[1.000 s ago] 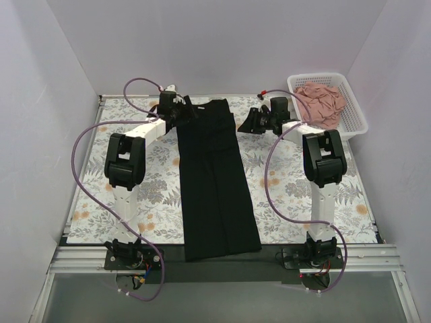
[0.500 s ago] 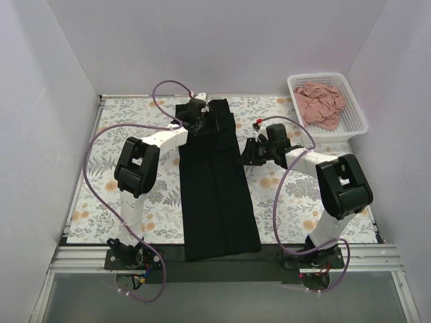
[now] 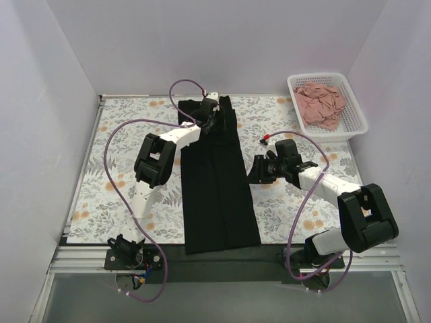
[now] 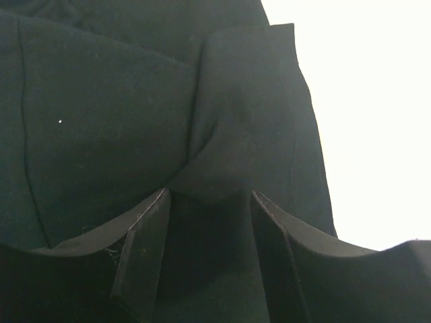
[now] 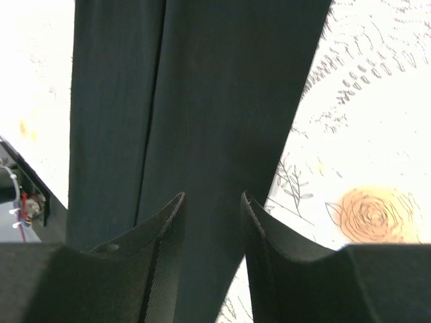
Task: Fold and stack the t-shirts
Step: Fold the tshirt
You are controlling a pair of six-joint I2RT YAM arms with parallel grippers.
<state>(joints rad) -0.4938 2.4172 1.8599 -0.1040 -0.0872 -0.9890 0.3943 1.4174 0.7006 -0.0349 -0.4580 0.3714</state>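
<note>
My left tool (image 4: 210, 193) gapes at a puckered fold of matte black shirt (image 3: 219, 182); my right tool (image 5: 213, 196) also released.

Matt, soft cloth, faintly linty: black t-shirt (image 3: 215, 188). Crumpled cloth: dusty-pink t-shirt (image 3: 322, 104), in smooth white plastic lattice basket (image 3: 357, 122). Flat flower-printed surface (image 3: 121, 155). Dull, finely grained black plastic on fingers (image 5: 161, 249) of right tool (image 5: 213, 198).

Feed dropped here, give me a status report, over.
Left end effector open astride a raised fold, black t-shirt far end. Right end effector open over its right edge. Pink t-shirt in basket. No obstruction seen.
</note>
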